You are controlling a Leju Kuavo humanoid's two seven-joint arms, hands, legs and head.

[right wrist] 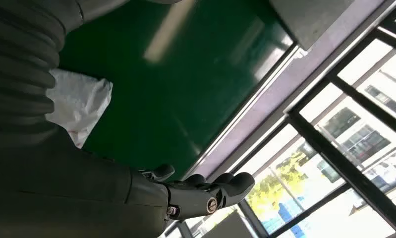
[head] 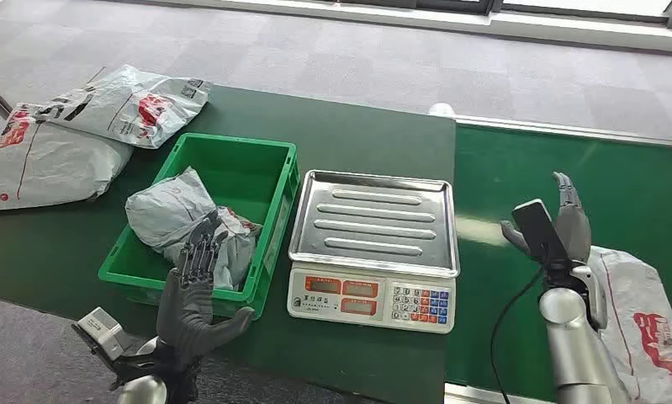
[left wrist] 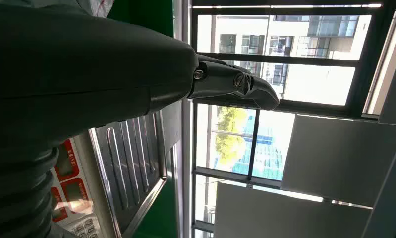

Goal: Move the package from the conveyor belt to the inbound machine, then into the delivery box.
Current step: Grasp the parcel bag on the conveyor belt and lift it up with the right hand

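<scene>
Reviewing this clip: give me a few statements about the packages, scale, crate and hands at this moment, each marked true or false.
1. The scale's steel tray is bare. True.
2. The right hand grips the package on the conveyor belt. False: it is raised with fingers apart, holding nothing; the package lies beside the arm.
3. The green crate holds grey packages. True.
4. The left hand holds a package. False: it is open, near the crate's front.
5. Two packages lie on the table left of the crate. True.

Grey carpet (head: 357,59), bright windows (left wrist: 280,64)
</scene>
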